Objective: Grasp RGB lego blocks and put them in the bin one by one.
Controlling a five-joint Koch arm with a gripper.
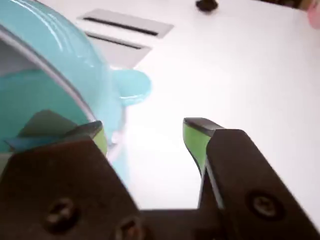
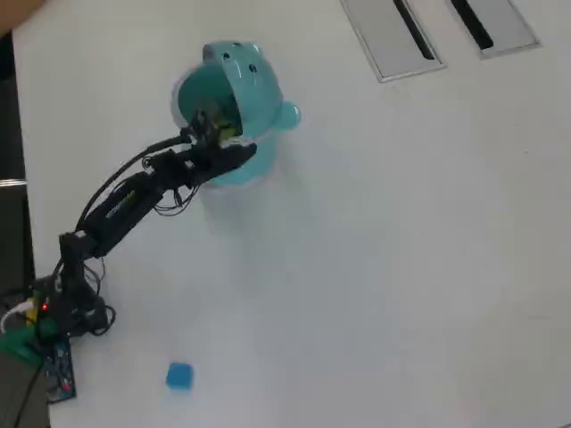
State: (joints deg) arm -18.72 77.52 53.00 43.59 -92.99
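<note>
Bin [image 2: 236, 85] lid up, gripper [image 1: 145, 132] at its rim, jaws apart & empty, blue block [image 2: 179, 375] far off.

White table [image 2: 401, 267] is filling both views. Two flat grey slotted panels are lying side by side at the top right of the overhead view, one [image 2: 393, 40] left of the other [image 2: 495, 25], each showing a dark slot; both are sitting well apart from everything else. In the wrist view a small dark blurred object [image 1: 206, 5] is sitting near the top edge, too blurred to identify.
</note>
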